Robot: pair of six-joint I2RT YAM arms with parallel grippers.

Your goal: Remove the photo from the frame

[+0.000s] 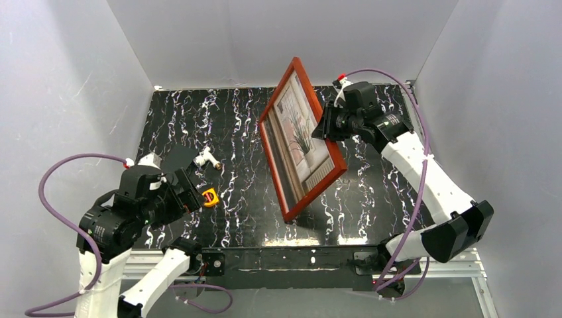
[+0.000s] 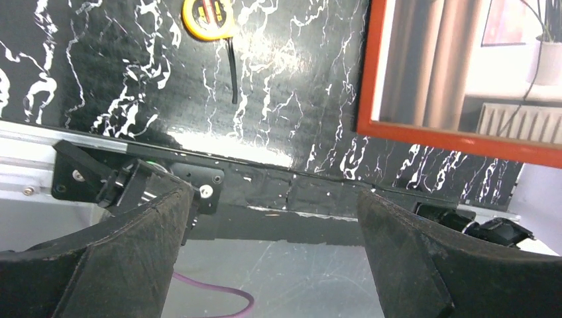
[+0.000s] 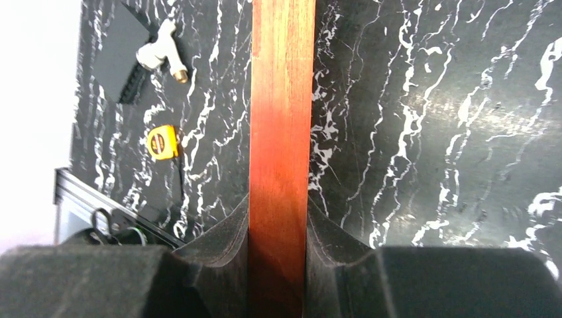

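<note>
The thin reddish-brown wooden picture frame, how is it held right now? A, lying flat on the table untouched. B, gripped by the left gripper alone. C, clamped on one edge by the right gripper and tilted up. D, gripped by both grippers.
C: the right gripper pinches one edge of the thin reddish-brown wooden picture frame, which stands tilted, while the left gripper is open and empty.

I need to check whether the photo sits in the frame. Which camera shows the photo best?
Top external: the whole photo shows, sitting inside the frame. Left wrist catches only one corner of it; right wrist shows just the frame's edge in the right hand, no photo.
</note>
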